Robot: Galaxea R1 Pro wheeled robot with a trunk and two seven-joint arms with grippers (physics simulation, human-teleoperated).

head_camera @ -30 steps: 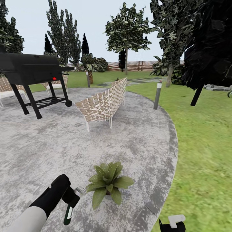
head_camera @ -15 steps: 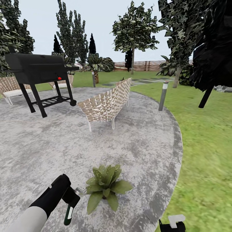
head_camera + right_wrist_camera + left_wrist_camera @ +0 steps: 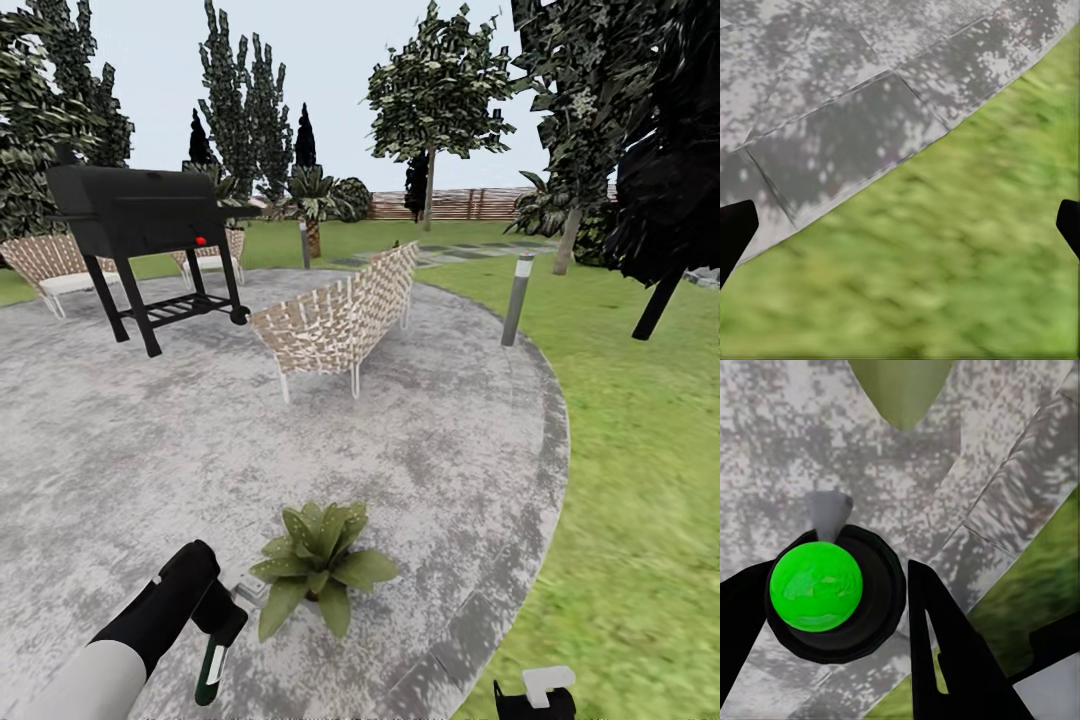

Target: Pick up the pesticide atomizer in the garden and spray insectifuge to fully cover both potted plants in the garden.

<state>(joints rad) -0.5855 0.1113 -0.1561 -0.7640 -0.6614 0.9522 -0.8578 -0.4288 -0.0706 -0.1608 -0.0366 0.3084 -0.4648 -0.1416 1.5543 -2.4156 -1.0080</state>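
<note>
I have the pesticide atomizer (image 3: 212, 668) clamped in my left gripper (image 3: 218, 622), hanging nozzle-end up over the paved patio (image 3: 420, 440), just beside the one potted plant (image 3: 315, 565) I can see, which stands near the patio's curved edge where the stone meets the lawn (image 3: 640, 480). My worry from here is the spray missing: the bottle sits off to the side of the rosette and low, so if I trigger it now, I judge the mist would wet the paving and the nearest leaves only, leaving the far side uncovered. Drifting closer could also knock the plant with the arm. The left wrist view gives me what the head view cannot: the atomizer's bright green cap (image 3: 816, 585) seen end-on between the black fingers (image 3: 952, 660), with a single leaf tip (image 3: 902, 390) ahead. The right gripper (image 3: 900, 225) has its fingers spread wide and empty, over the seam between paving and grass.
</note>
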